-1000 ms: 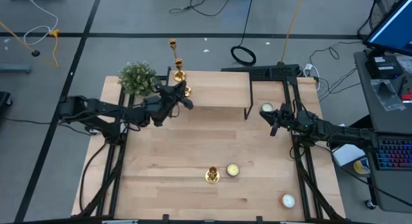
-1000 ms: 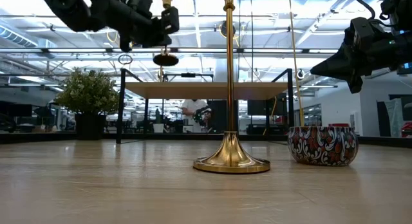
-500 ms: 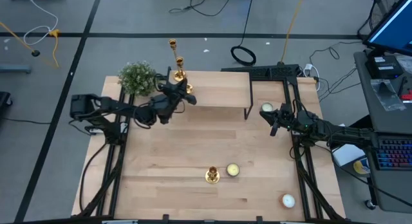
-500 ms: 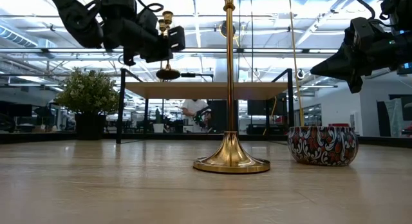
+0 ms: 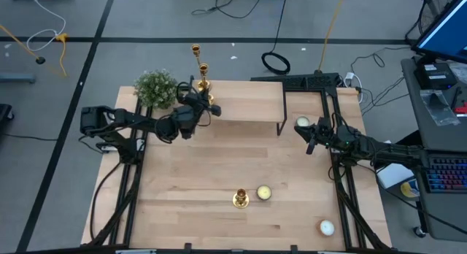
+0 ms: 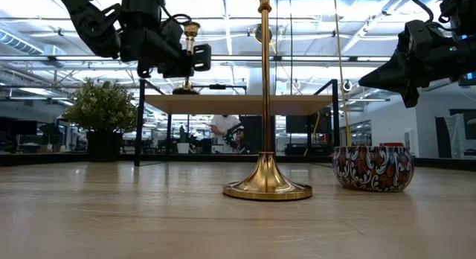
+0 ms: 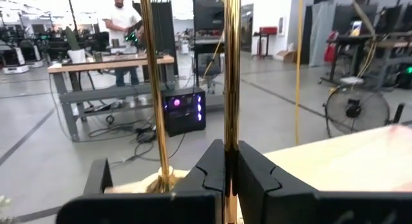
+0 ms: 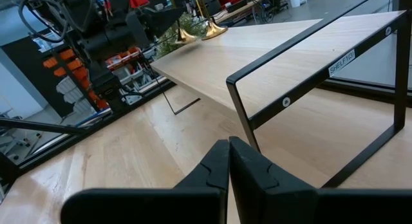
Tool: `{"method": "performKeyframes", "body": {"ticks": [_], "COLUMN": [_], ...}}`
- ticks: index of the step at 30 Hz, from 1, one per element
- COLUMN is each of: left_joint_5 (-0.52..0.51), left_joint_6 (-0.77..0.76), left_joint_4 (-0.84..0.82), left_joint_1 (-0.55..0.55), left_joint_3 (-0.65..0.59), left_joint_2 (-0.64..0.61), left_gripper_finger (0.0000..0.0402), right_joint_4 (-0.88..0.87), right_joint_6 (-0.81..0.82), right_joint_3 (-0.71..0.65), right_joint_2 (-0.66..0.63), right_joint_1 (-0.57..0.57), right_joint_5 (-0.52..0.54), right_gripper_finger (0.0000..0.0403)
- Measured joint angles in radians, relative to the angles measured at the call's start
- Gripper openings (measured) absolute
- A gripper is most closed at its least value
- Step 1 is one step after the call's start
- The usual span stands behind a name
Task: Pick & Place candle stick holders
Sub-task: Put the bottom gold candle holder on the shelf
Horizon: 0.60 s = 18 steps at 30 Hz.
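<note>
My left gripper (image 5: pixel 205 106) is over the left end of the wooden shelf (image 5: pixel 244 101) and is shut on a gold candlestick (image 6: pixel 191 43). A taller gold candlestick (image 5: pixel 199 64) stands on its round base on the shelf just beyond; its stem also shows in the left wrist view (image 7: pixel 154 89). A third gold candlestick (image 5: pixel 241 198) stands on its base near the table's near edge and fills the low view (image 6: pixel 266 103). My right gripper (image 5: pixel 310 143) is shut and empty in the air by the shelf's right leg, also in its wrist view (image 8: pixel 228 161). My left gripper pinches the candlestick's thin stem (image 7: pixel 231 130) between its two fingers. The fingers come level from the table's left and near side and lie across the stem. The candlestick stands upright in the hold, its round base (image 6: pixel 185 88) at the shelf top; whether it rests there I cannot tell.
A potted plant (image 5: pixel 155 88) stands at the shelf's left end. A patterned candle tin (image 6: pixel 372 168) sits beside the near candlestick. White candles lie at the right (image 5: pixel 302 123) and near right (image 5: pixel 326 227). A person (image 7: pixel 122 31) stands in the room beyond.
My left gripper has gone toward the table's far left and down with the candlestick, which stays upright. Its base has come down to the shelf top beside the taller candlestick.
</note>
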Motion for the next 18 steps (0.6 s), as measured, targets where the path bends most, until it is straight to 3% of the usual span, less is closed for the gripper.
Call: {"method": "performKeyframes", "body": {"ticks": [18], "left_joint_5": [-0.116], "left_joint_6": [-0.132], "left_joint_4": [-0.127], "left_joint_1": [-0.001], "left_joint_3": [0.001], "left_joint_2": [-0.002], "left_gripper_finger": [0.0017], "right_joint_4": [0.0], "right_joint_6": [0.006], "right_joint_3": [0.0], "right_joint_2": [0.0], "right_joint_1": [0.0], "right_joint_5": [-0.002], "right_gripper_finger": [0.0004]}}
